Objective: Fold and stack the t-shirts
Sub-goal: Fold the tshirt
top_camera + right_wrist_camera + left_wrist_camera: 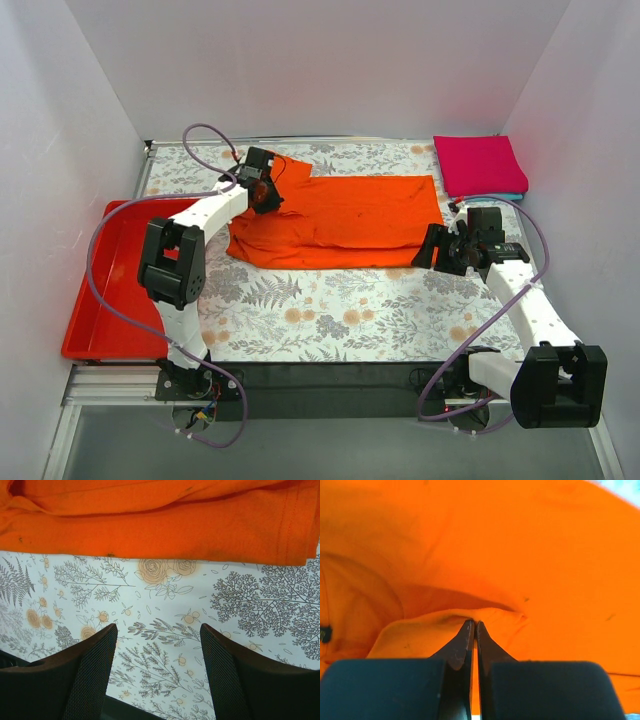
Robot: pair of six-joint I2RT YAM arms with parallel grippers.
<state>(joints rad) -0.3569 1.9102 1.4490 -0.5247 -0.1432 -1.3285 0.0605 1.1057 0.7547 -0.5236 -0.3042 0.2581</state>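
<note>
The orange t-shirt (340, 220) lies across the middle of the flowered table, folded lengthwise into a long band. My left gripper (262, 190) is at its far left end, shut on a raised fold of orange cloth (445, 625); the fingertips (468, 630) meet in that fold. My right gripper (441, 249) hovers just off the shirt's near right corner, open and empty, with only tablecloth between its fingers (95, 650). The shirt's hem (160, 535) runs across the top of the right wrist view. A magenta t-shirt (478, 164) lies folded on a teal one (512, 196) at the back right.
A red plastic tray (105, 300) sits along the table's left edge, beside the left arm. The flowered tablecloth (330, 310) covers the whole table. White walls close in the left, back and right sides.
</note>
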